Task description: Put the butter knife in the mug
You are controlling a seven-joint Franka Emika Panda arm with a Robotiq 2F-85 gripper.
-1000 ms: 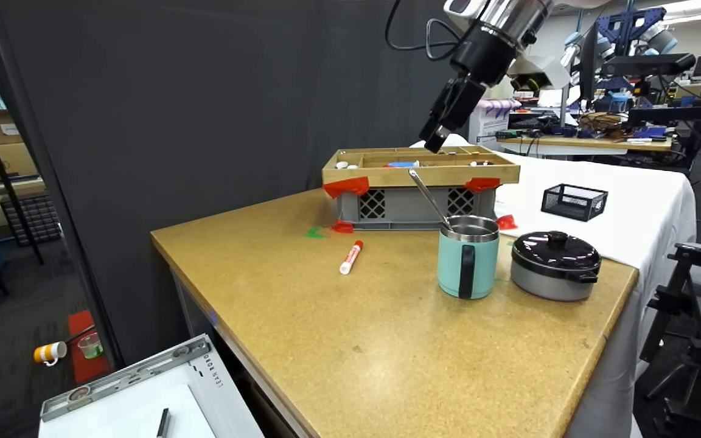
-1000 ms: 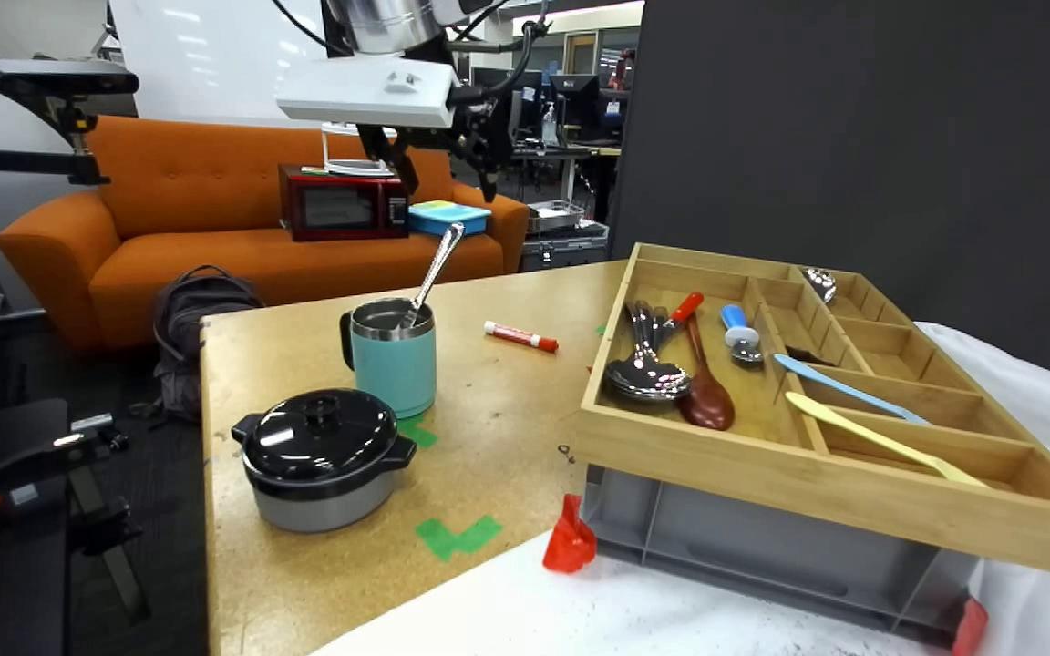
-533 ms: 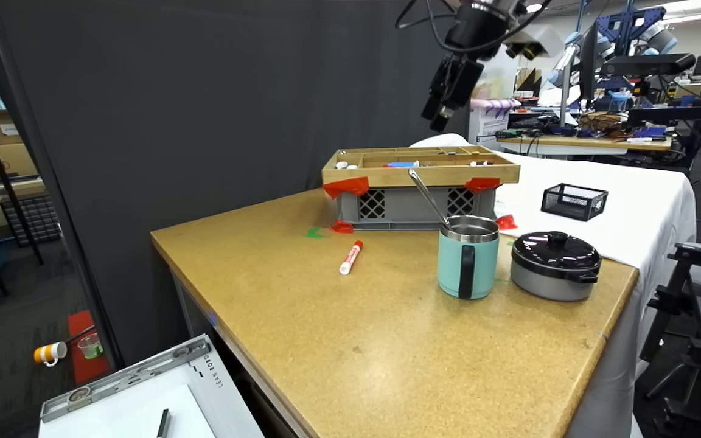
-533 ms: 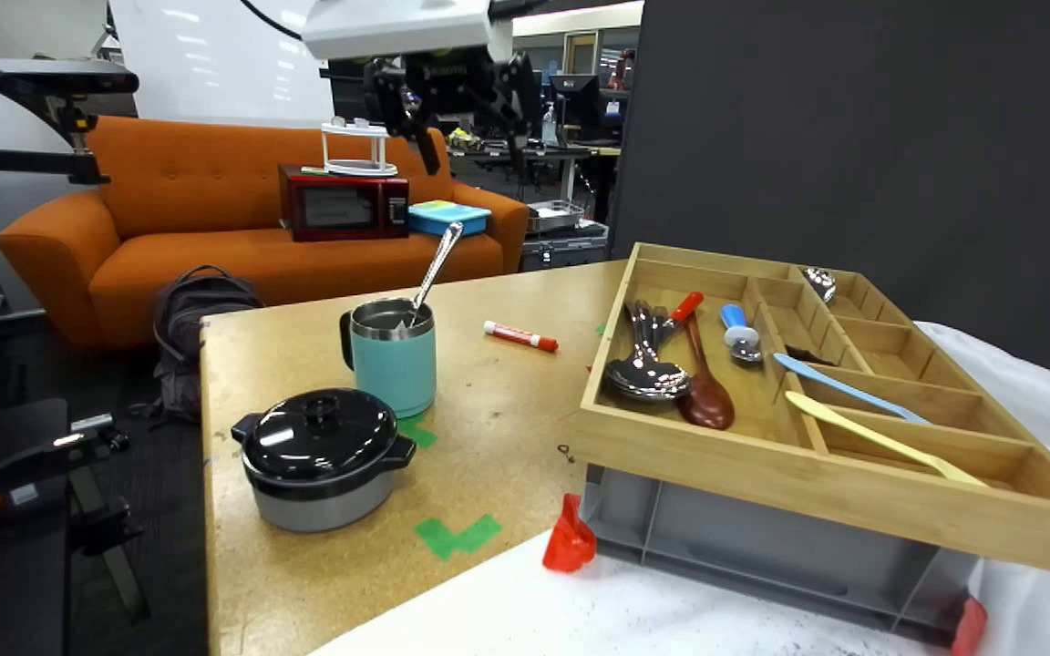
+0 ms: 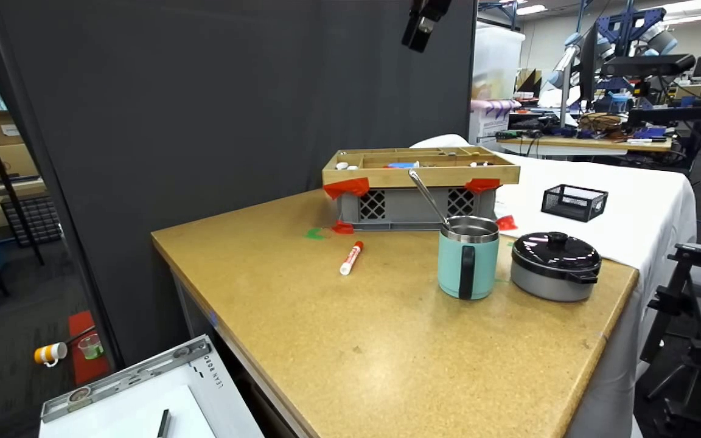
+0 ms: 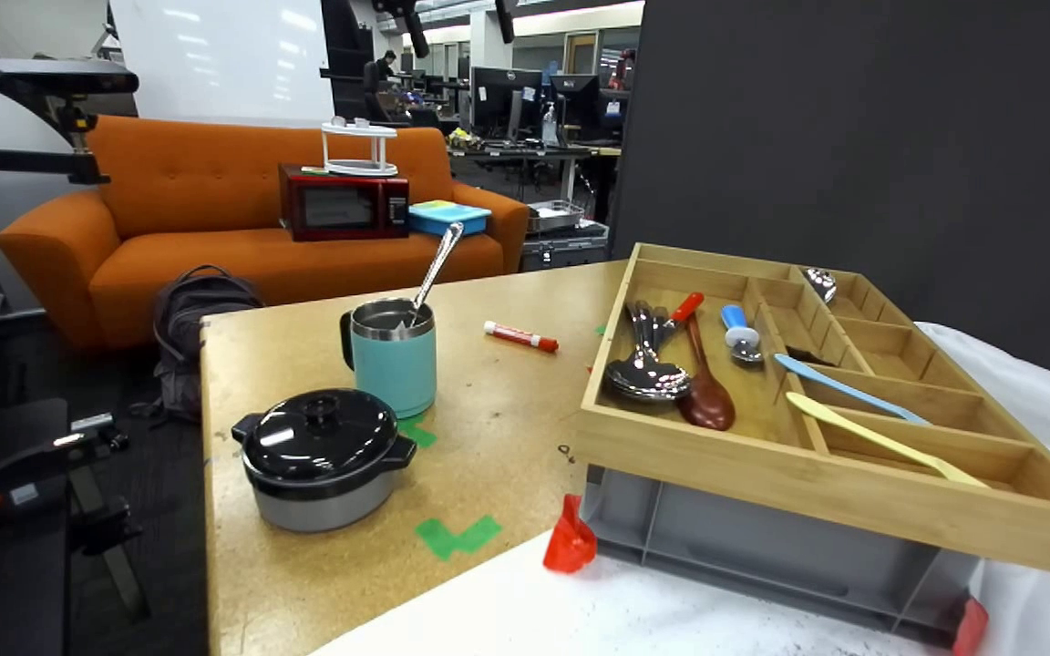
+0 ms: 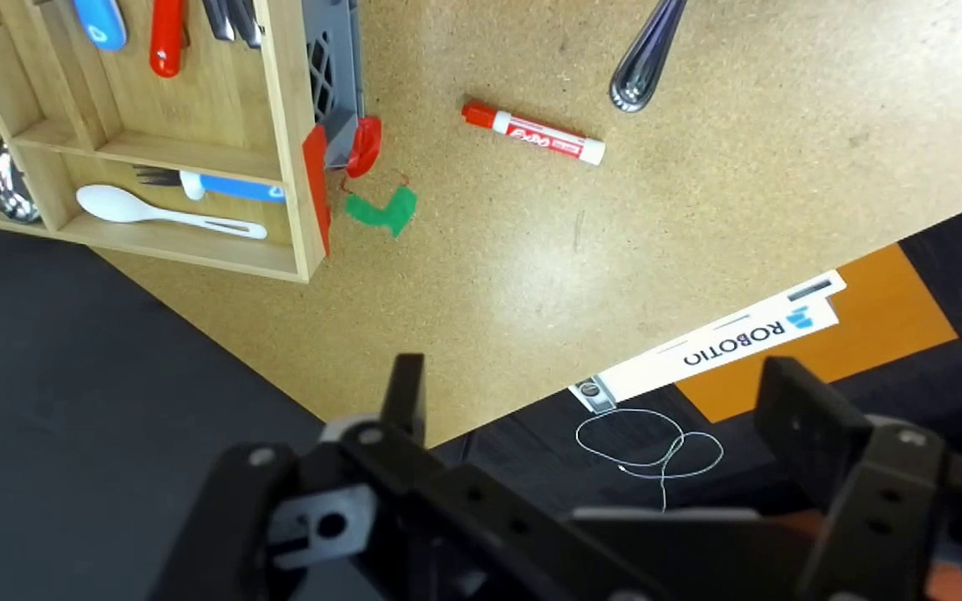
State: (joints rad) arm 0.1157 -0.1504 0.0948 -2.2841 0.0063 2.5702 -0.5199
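High above the table (image 5: 326, 340), claw (image 6: 464, 38) tilted downward, spread wide

Red-and-white marker (image 6: 520, 336) lying on tan tabletop (image 6: 498, 465), lidded pot (image 6: 317, 465) near its edge, wooden tray (image 6: 835, 492) atop grey crate (image 6: 762, 553).

One teal mug (image 6: 397, 369), one pot (image 6: 320, 463)

Pot (image 5: 554, 271) just beside mug (image 5: 467, 264); room toward marker (image 5: 351, 258).
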